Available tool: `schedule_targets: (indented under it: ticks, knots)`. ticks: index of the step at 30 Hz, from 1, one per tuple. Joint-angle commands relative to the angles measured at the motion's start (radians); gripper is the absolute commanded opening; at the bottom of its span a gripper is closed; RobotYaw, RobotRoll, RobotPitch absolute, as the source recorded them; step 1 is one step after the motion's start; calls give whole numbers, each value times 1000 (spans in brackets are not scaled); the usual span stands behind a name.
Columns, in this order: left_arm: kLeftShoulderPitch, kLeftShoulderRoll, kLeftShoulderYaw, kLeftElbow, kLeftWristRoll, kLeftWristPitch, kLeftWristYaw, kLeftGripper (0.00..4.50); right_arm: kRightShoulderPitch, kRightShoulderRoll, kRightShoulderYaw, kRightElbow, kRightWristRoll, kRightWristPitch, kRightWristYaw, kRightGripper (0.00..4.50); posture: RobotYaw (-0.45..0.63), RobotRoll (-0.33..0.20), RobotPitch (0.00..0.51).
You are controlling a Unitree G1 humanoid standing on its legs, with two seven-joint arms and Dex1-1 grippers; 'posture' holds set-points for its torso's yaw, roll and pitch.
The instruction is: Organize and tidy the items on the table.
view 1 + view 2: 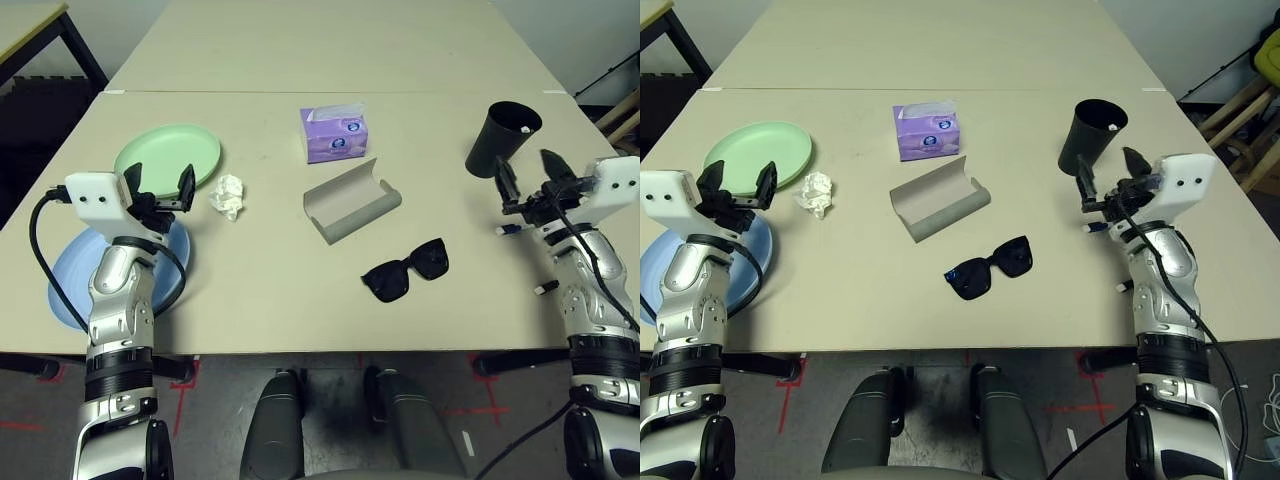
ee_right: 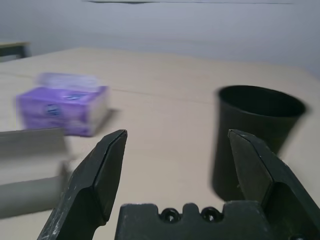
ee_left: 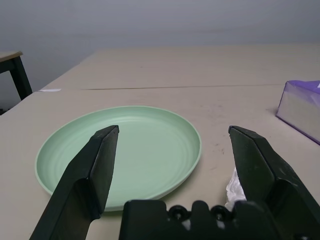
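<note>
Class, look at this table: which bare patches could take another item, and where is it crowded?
Free: the table behind the tissue box; the strip between glasses case and black cup. Crowded: the left side, with green plate, blue plate and tissue.

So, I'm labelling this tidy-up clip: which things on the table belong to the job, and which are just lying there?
To tidy:
green plate
blue plate
crumpled tissue
sunglasses
open grey glasses case
black cup
small white stick

Just there:
purple tissue box
</note>
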Motion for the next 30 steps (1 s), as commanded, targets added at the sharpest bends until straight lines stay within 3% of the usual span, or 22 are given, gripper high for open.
schedule_targets:
  ticks: [1, 9, 20, 25, 30]
  knots:
    - [16, 1, -6, -12, 2, 9, -3, 4500, 25, -48, 63, -67, 49, 24, 188, 4449, 148, 0, 172]
    - [14, 1, -14, -21, 5, 20, -6, 4500, 32, -159, 222, -157, 73, 71, 527, 4449, 160, 0, 177]
    - [1, 22, -44, 1, 1, 33, -66, 4500, -2, -161, 271, -110, 41, -9, 668, 4449, 186, 0, 172]
    - [1, 111, -51, 3, -34, 113, -204, 4500, -8, -149, 278, -94, 32, -32, 679, 4449, 193, 0, 171]
    - [4, 241, -58, -12, -81, 284, -356, 4500, -23, -138, 285, -77, 31, -39, 684, 4449, 209, 0, 171]
